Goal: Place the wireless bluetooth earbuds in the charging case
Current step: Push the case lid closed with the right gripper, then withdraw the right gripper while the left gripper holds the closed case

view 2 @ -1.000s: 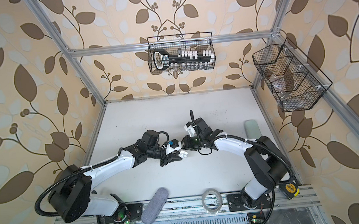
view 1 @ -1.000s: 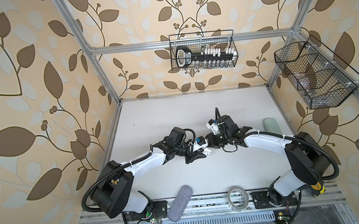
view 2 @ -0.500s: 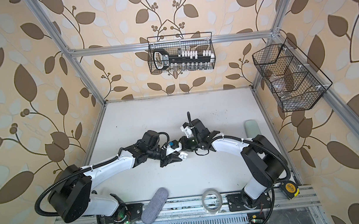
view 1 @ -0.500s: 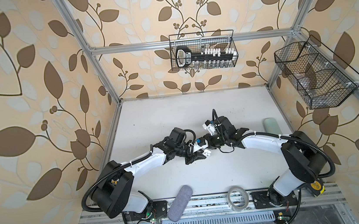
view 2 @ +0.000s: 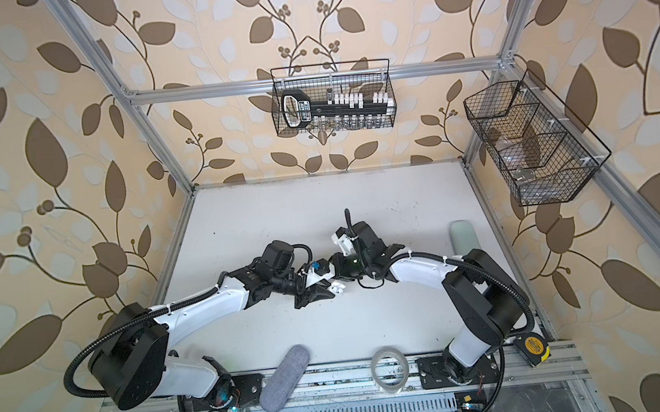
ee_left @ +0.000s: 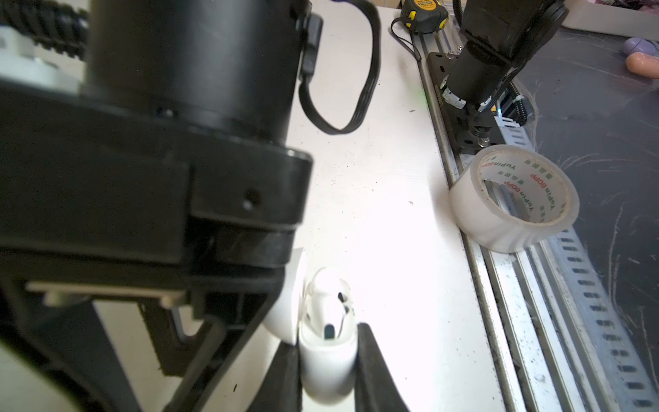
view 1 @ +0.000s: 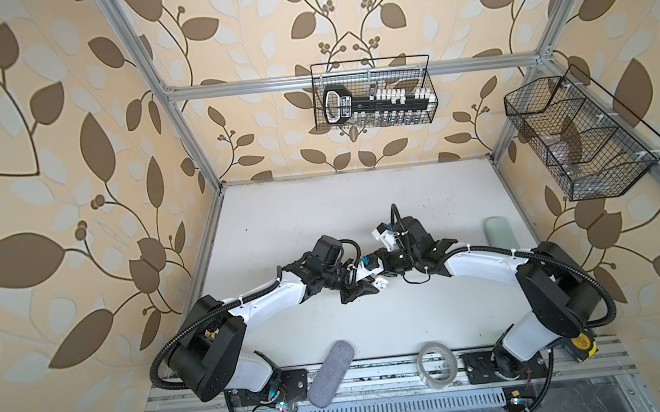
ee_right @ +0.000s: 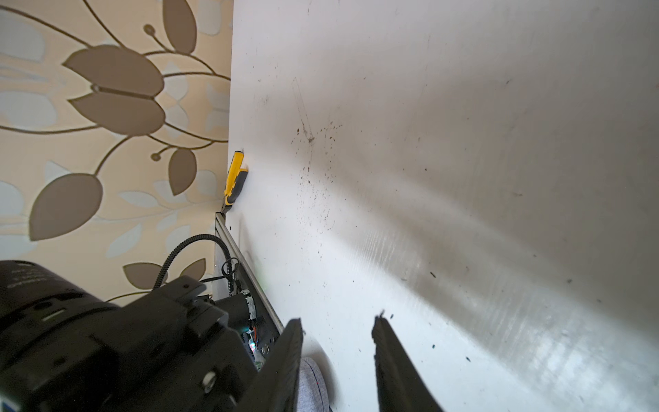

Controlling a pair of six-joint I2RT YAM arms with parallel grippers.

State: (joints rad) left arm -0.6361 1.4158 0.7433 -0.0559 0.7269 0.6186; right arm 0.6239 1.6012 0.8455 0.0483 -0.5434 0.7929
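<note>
A white charging case [ee_left: 328, 364] stands upright between the fingers of my left gripper [ee_left: 328, 371], which is shut on it. Its lid [ee_left: 287, 303] is swung open to one side. A white earbud [ee_left: 330, 303] sits in the case's well, head up. In both top views the case [view 1: 380, 283] [view 2: 336, 286] shows as a small white thing at the left gripper's tip, near the table's middle. My right gripper [ee_right: 337, 323] is open with only bare table between its fingers. Its wrist [view 1: 405, 245] hovers close behind the case, and its black body [ee_left: 142, 142] fills much of the left wrist view.
A roll of clear tape [view 1: 437, 365] [ee_left: 513, 199] and a grey pouch [view 1: 331, 372] lie on the front rail. A pale green case [view 1: 498, 231] rests at the right edge. A yellow tape measure [view 1: 583, 345] sits by the right base. Two wire baskets [view 1: 373, 94] [view 1: 580, 139] hang on the walls.
The right wrist has edged a little leftward, nearer the left gripper and the case. The left gripper has kept its place and its hold.
</note>
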